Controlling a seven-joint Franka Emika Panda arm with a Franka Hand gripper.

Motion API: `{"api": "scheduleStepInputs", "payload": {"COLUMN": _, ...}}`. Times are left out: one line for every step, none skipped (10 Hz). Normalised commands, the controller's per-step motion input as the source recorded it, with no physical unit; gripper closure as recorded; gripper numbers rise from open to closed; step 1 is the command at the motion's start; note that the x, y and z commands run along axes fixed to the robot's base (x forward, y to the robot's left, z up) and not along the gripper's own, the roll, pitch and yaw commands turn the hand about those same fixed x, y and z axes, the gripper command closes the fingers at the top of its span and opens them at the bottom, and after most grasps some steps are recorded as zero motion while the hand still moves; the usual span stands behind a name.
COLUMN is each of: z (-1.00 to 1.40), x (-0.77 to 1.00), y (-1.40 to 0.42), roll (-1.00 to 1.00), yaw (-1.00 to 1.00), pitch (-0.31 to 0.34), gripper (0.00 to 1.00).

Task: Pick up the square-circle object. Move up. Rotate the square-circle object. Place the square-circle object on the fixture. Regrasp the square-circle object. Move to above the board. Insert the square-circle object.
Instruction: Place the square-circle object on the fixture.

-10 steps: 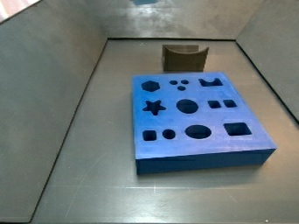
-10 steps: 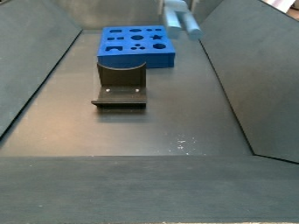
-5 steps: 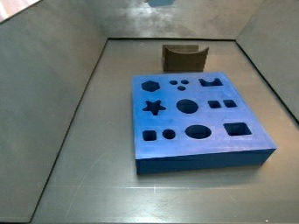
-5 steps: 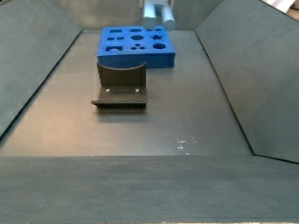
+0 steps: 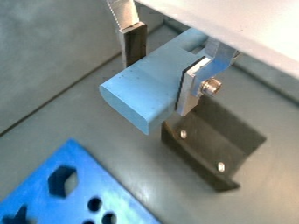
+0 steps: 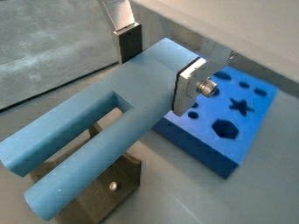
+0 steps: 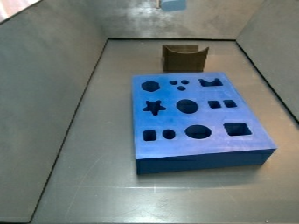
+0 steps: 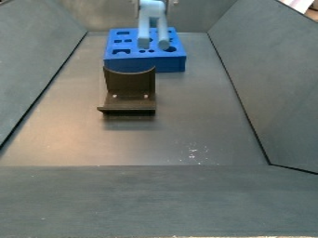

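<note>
My gripper is shut on the square-circle object, a light blue-grey piece. In a wrist view the fingers clamp its block end, and the object runs out in two long prongs. The object is in the air above the dark fixture, which also shows under the prongs. In a side view the object is held level in front of the blue board, beyond the fixture. In a side view only its tip shows, above the fixture and board.
The board with its dark cut-outs lies on the grey floor just behind the fixture. Sloping grey walls close in the floor on both sides. The gripper's body is cut off at the top edge of both side views.
The object has moved sideways from beside the board to over the board and fixture line. It has come lower in one side view and is held level.
</note>
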Motion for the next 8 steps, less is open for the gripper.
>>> {"api": "scheduleStepInputs", "payload": {"z": -0.06, "x": 0.8, "y": 0.09, "roll": -1.0, "yaw": -0.01, "pitch": 0.105, "gripper": 1.0}}
{"api": "scheduleStepInputs", "payload": {"z": -0.04, "x": 0.71, "y": 0.08, "roll": -1.0, "yaw": -0.02, "pitch": 0.114, "gripper": 1.0}}
{"api": "scheduleStepInputs", "payload": {"z": -0.04, "x": 0.61, "y": 0.06, "roll": -1.0, "yaw": -0.03, "pitch": 0.12, "gripper": 1.0}}
{"api": "scheduleStepInputs", "payload": {"z": -0.03, "x": 0.53, "y": 0.05, "roll": -1.0, "yaw": -0.04, "pitch": 0.126, "gripper": 1.0}}
{"api": "scheduleStepInputs", "payload": {"z": -0.02, "x": 0.48, "y": 0.05, "roll": -1.0, "yaw": -0.05, "pitch": 0.129, "gripper": 1.0}}
{"api": "scheduleStepInputs", "payload": {"z": -0.02, "x": 0.35, "y": 0.04, "roll": -1.0, "yaw": -0.07, "pitch": 0.139, "gripper": 1.0}}
{"api": "scheduleStepInputs", "payload": {"z": -0.02, "x": 0.3, "y": 0.04, "roll": -1.0, "yaw": -0.08, "pitch": 0.143, "gripper": 1.0}}
{"api": "scheduleStepInputs", "payload": {"z": -0.02, "x": 0.2, "y": 0.04, "roll": -1.0, "yaw": -0.1, "pitch": 0.151, "gripper": 1.0}}
